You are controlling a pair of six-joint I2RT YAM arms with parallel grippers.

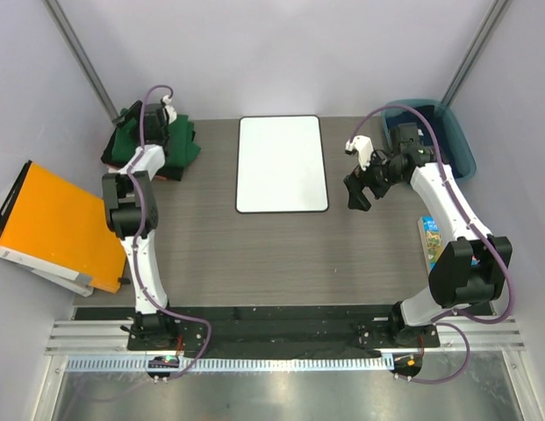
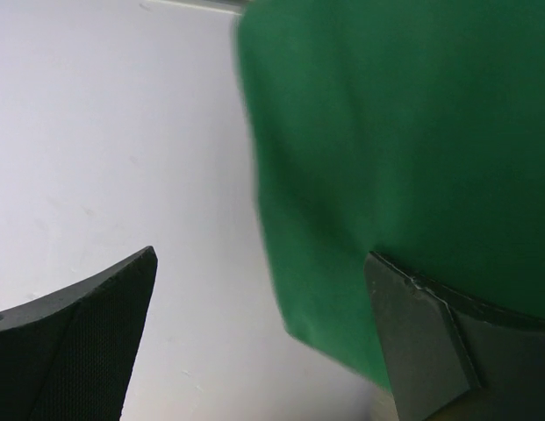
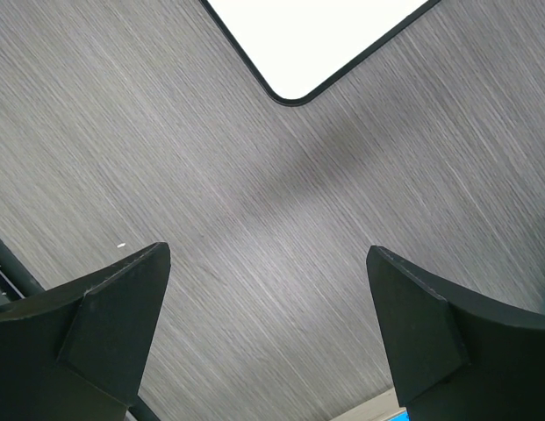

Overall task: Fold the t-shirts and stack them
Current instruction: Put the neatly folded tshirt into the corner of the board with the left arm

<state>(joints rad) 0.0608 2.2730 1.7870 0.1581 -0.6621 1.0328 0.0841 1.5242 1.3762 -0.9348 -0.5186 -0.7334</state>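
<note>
**Both Grippers Standing Open, Green T-Shirt Resting in Table's Far Corner**

At the far left of the overhead view, an orange folder (image 1: 57,226) is leaning off the edge of the grey wood-grain table (image 1: 254,254). Just right of it, in the upper left of the frame, a dark green t-shirt (image 1: 171,145) is lying folded on a stack in the table's far corner, with black cloth (image 1: 114,156) showing at its left edge.

The left gripper (image 2: 261,254) is hovering over that pile. In its wrist view its jaws are standing wide apart and holding nothing. The green cloth is filling the upper right of that frame and is running down behind the right-hand finger (image 2: 421,338). Whether it is touching the finger cannot be told.

In the upper centre of the overhead view, a white rectangular board (image 1: 282,164) is lying flat on the table. To its right, the right gripper (image 1: 358,191) is hanging above bare tabletop, near the board's right edge. Its jaws are spread wide and empty, and one rounded corner of the board is showing at the top of its wrist view.

In the upper right, a blue bin (image 1: 456,145) is sitting at the table's far corner, behind the right arm.
</note>
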